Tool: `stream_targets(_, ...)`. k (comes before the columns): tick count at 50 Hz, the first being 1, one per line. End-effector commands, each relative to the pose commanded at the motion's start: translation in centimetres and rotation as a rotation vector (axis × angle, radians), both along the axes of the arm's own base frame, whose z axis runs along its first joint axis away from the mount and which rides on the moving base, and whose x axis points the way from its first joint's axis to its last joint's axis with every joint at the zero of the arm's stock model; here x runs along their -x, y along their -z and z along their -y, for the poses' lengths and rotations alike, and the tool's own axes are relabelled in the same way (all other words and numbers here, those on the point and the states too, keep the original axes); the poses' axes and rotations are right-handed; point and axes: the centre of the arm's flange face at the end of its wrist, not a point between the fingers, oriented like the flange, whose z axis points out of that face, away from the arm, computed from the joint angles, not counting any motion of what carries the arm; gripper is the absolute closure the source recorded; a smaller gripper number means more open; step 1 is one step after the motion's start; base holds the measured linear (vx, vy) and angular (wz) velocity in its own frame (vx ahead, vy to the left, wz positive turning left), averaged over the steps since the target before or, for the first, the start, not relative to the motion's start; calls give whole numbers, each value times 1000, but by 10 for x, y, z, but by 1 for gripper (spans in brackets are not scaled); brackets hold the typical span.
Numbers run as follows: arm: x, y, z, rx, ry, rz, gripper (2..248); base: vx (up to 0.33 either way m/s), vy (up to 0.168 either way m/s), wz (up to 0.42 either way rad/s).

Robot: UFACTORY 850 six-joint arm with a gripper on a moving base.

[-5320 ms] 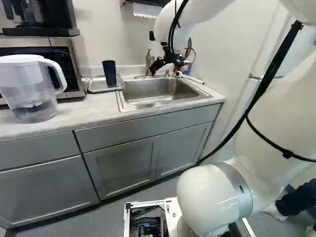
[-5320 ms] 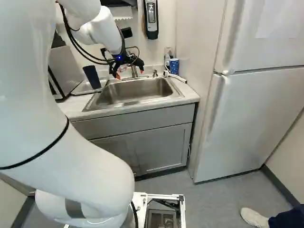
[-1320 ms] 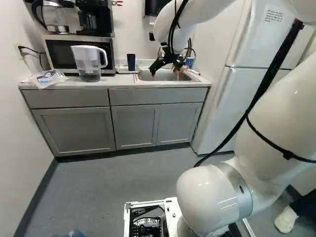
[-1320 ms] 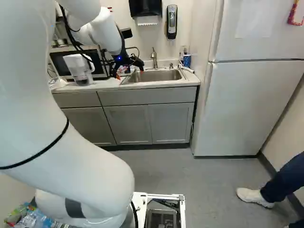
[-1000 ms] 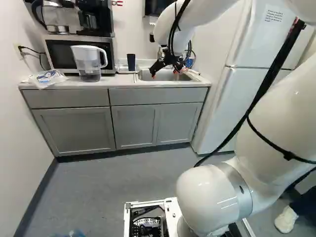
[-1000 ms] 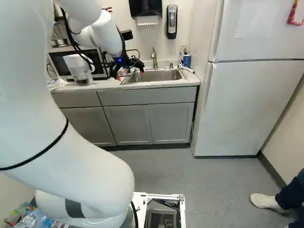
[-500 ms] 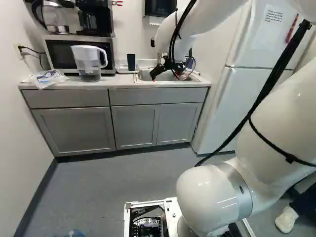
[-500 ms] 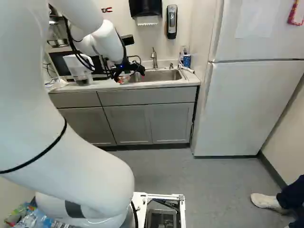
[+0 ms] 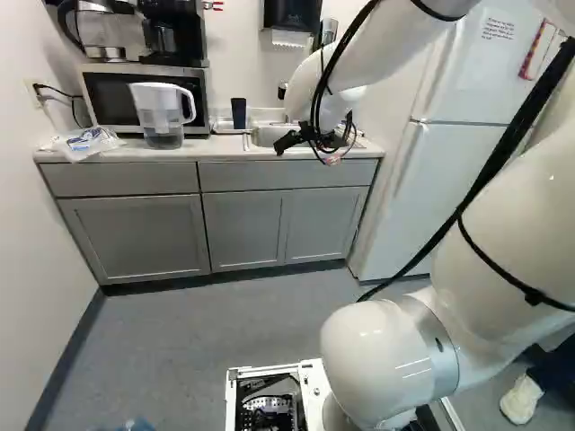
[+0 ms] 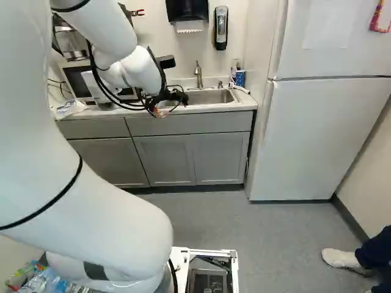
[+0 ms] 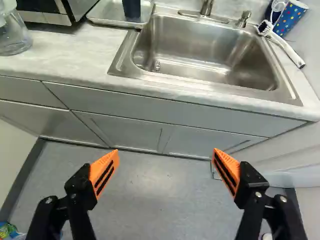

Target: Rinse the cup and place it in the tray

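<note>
Claw (image 9: 306,153) with fingers (image 11: 104,172) spread wide

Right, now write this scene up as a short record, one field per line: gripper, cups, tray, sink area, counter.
gripper: open, nothing between the fingertips
dark cup: upright on the tray, ungripped
dotted cup: blue, near the sink's far corner, on the side away from the tray
tray position: on the counter, beside the sink
faucet: behind the sink
brush: white, beside the dotted cup
pitcher: in front of the microwave in the left base view
</note>
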Motion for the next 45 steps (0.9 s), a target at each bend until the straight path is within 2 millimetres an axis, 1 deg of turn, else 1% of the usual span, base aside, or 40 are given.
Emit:
stream_targets(19, 26, 45, 7, -35, 26, 78, 3, 0, 0, 0)
stream_targets(31, 48, 75, 13, -59, 47, 136, 3, 0, 0, 0)
stream_targets(45, 75, 105, 18, -82, 70, 195, 3, 0, 0, 0)
